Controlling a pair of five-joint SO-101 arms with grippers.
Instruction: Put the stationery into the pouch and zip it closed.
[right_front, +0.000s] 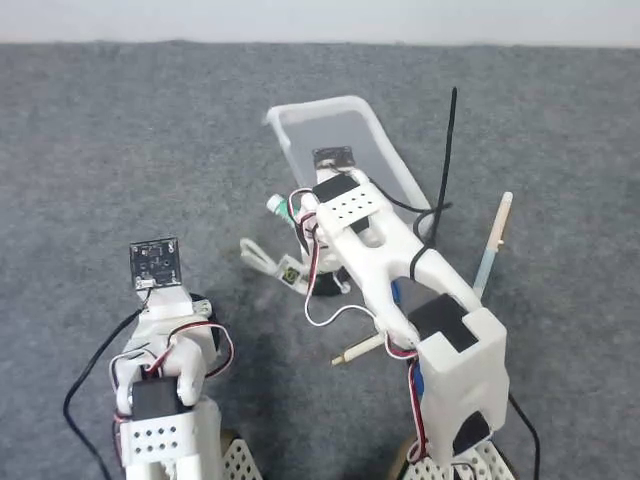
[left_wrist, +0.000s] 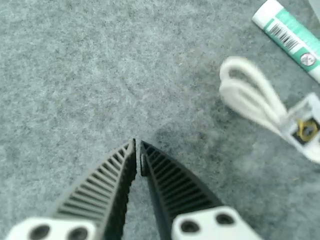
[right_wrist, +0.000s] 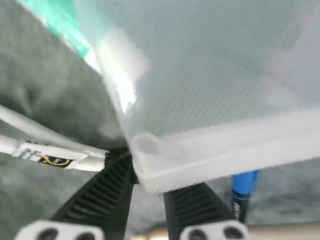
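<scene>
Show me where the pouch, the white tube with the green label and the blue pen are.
pouch (right_front: 335, 130), high view, on its clear flat face.
white tube (left_wrist: 286, 36), left wrist view, on its green label.
blue pen (right_wrist: 243, 189), right wrist view, on its blue barrel.

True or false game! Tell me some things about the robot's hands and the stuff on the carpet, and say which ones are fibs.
1. The left hand is holding the glue stick. False: it is shut on nothing, and the glue stick lies apart from it on the carpet.
2. The pouch has its edge between the fingers of the right hand. True.
3. A blue pen lies close to the right hand. True.
4. The white cord is inside the pouch. False: the cord lies out on the carpet, near the glue stick.
</scene>
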